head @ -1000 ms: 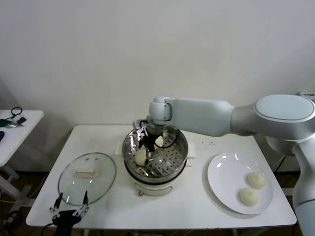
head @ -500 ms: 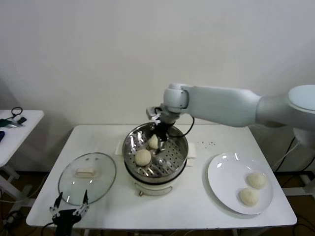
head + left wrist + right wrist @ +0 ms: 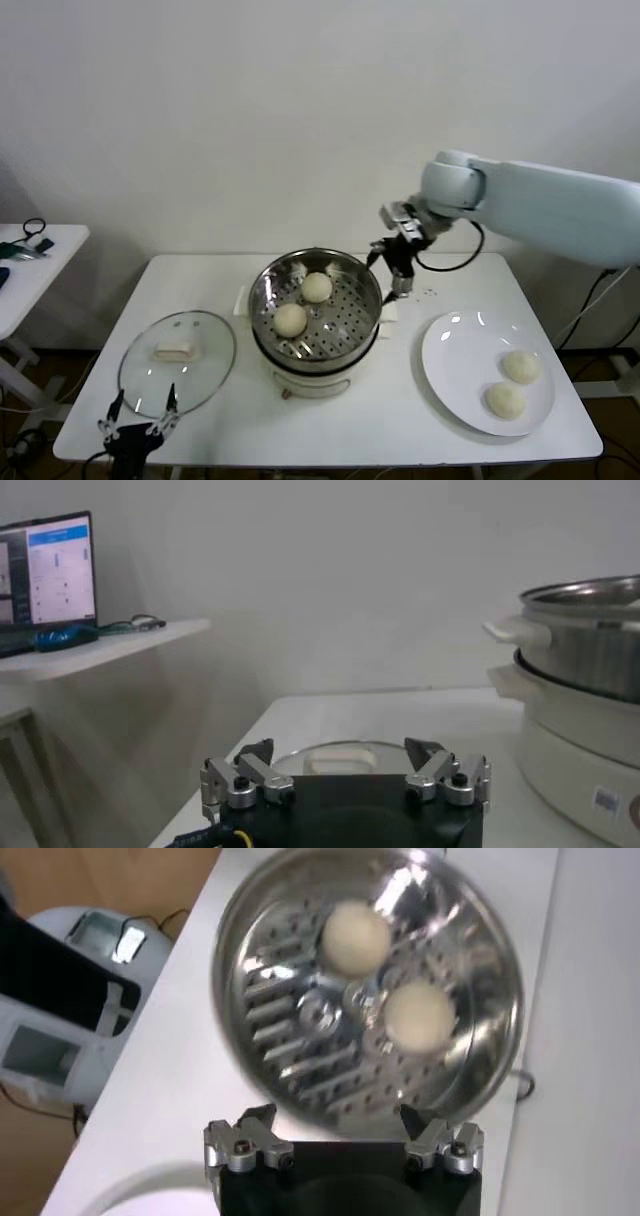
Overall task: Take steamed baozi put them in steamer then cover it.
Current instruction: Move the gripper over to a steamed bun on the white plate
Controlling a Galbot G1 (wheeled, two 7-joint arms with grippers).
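Note:
The steamer stands mid-table with two baozi on its perforated floor, one farther back and one nearer. Two more baozi lie on the white plate. My right gripper hangs open and empty just past the steamer's right rim, above the table. From its wrist I look down at the steamer and both buns, beyond the right gripper. My left gripper is parked open at the table's front left, and the left gripper faces the lid.
The glass lid with its cream handle lies flat to the left of the steamer; it also shows as the lid beside the steamer base. A small side table stands at far left.
My right gripper rose out of the steamer and swung right past its rim, leaving the farther baozi on the pot floor. The left arm has not moved.

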